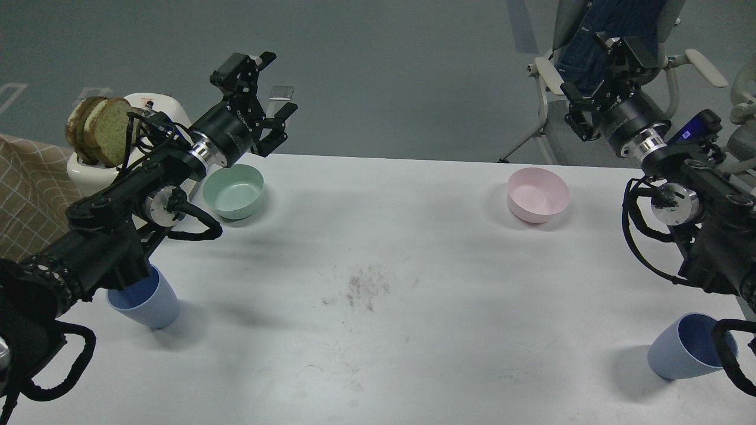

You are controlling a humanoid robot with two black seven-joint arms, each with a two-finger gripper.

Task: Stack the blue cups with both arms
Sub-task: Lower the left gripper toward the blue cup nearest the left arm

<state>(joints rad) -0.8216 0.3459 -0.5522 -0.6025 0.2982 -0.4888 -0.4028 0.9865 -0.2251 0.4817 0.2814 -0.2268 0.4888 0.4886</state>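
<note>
Hiding behind black arms, both blue cups (144, 304) (685, 348), rims partly covered.

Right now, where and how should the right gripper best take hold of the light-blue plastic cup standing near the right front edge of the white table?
Probably at the rim, from above. The light-blue plastic cup stands upright with its mouth open, and its wall tapers toward a rounded base, so a side grip might slip. One finger inside and one outside the rim suits it. The right gripper is raised far behind it and holds nothing.
</note>
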